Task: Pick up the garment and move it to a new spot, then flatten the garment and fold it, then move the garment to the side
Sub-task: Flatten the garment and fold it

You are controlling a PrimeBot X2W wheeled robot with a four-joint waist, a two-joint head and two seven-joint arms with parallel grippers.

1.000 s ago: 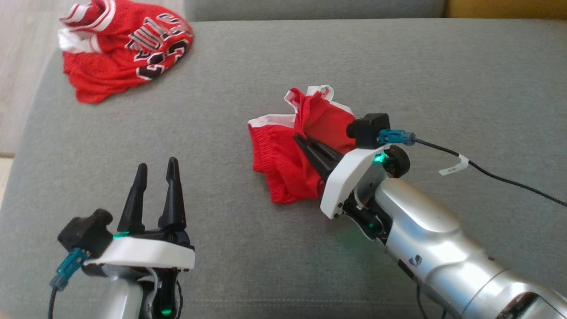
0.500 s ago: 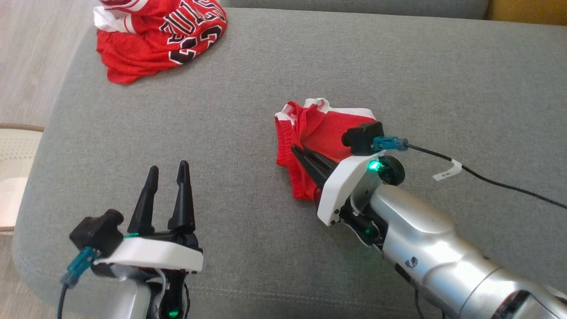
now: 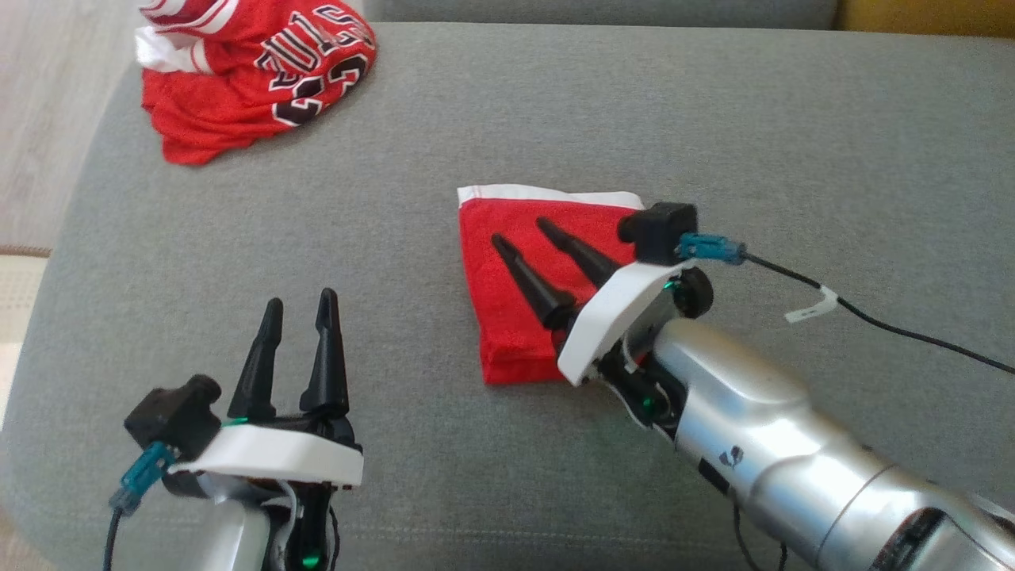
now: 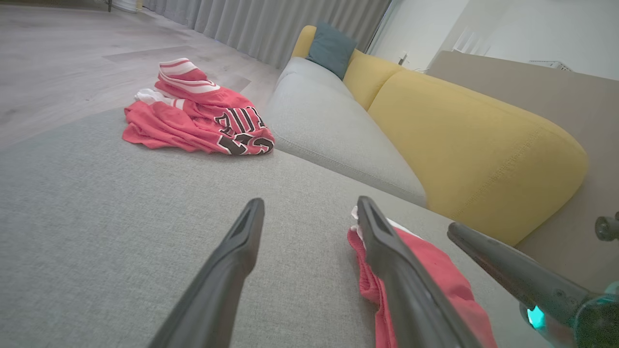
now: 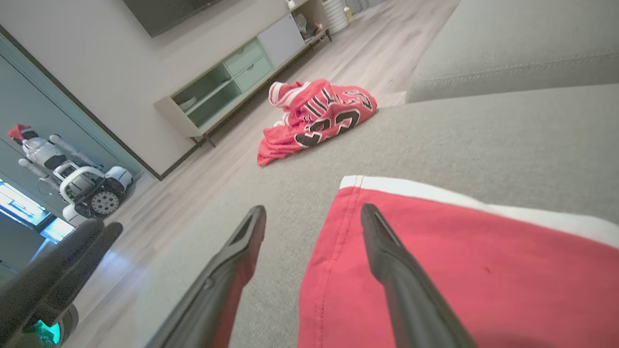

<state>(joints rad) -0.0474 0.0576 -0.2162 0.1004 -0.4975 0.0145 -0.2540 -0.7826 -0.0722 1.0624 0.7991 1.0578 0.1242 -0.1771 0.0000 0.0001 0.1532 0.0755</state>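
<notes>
Since a second ago the right gripper (image 3: 521, 231) has let go. Its two dark fingers, then pinched shut on the bunched plain red cloth (image 3: 507, 212) with a white edge band, now stand spread wide over it and grip nothing. That cloth now lies flat on the grey fabric sofa seat (image 3: 714, 143). Near the seat's front the left gripper (image 3: 300, 298) hovers, jaws wide apart and empty. The red mesh basketball jersey (image 3: 254, 79) with black, white-outlined lettering lies crumpled at the seat's far left corner, well apart from both grippers.
</notes>
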